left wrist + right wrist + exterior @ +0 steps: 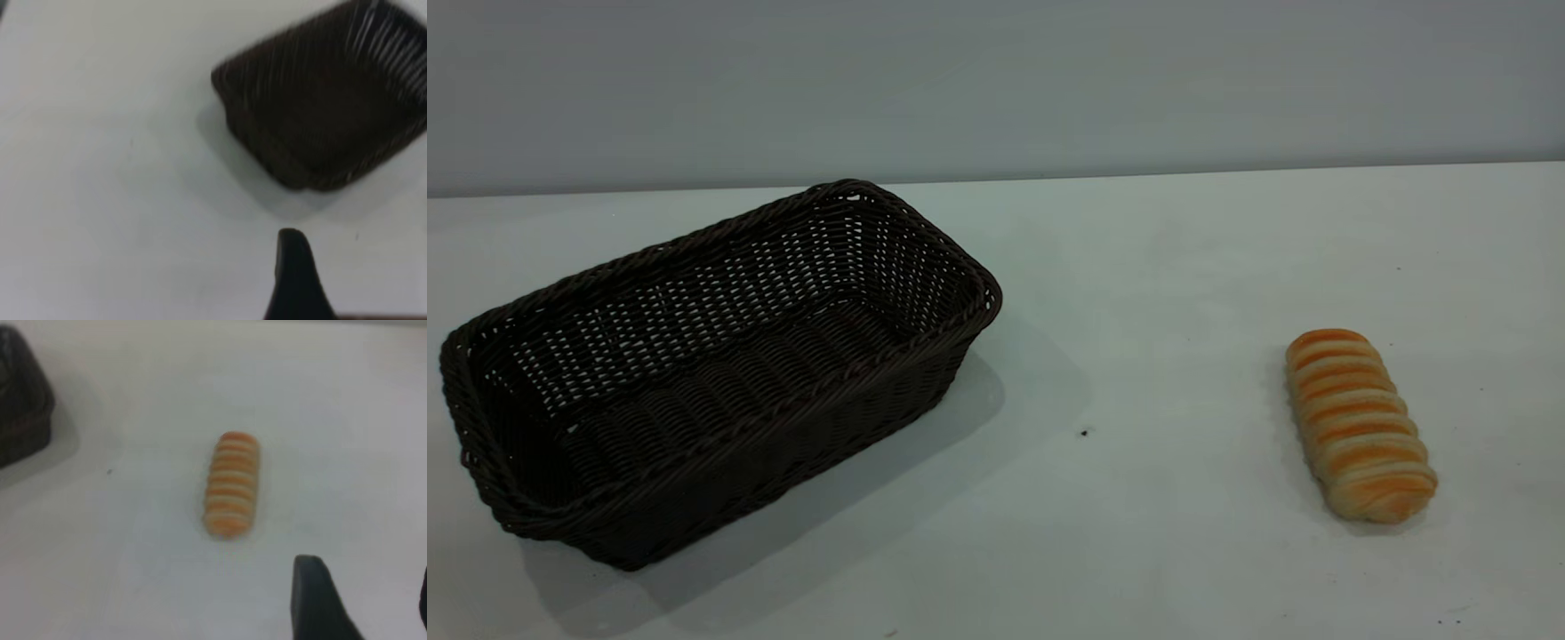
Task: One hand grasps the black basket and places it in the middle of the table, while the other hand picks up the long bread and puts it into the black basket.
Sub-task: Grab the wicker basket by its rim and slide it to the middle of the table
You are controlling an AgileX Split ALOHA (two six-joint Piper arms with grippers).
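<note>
Left jaws (297, 280) mostly cut off

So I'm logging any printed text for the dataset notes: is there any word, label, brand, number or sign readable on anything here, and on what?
None: no text can be read in any view.
The black basket is bare wicker, no tag visible.
The long bread carries only orange-brown stripes.
The table has just a few dark specks, not writing.

A plain grey wall (996, 80) stands behind, meeting the far edge in a straight line.
</note>
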